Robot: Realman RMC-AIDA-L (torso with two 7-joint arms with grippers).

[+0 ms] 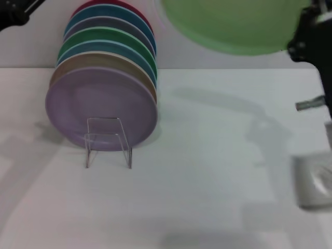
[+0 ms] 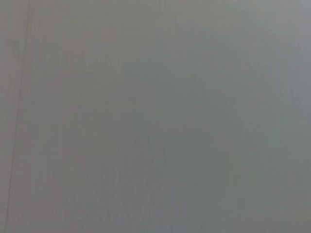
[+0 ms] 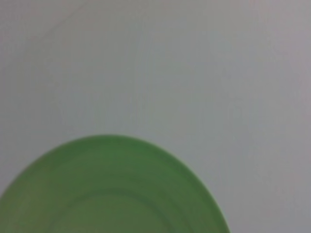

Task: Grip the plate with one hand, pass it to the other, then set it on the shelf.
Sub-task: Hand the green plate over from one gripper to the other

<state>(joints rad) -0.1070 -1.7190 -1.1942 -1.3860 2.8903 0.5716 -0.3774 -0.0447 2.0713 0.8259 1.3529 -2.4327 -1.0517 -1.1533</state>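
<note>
Above table [image 1: 207, 181], plate [image 1: 238, 26] face-down, tilted.

Pale mint-green plate [image 1: 238, 26], plain and unpatterned, far right; same green in the right wrist view [image 3: 109, 189]. Stack of plates [image 1: 104, 78] on the left: lavender nearest, then tan, light blue, dark green, grey-purple, blue, and red farthest. Silver metal wire rack [image 1: 108, 142] in front of the lavender one. White table [image 1: 207, 181], plain, with soft grey shadows. Black right gripper [image 1: 311, 36] beside the mint plate. Black left arm [image 1: 15, 13] at far left.
</note>
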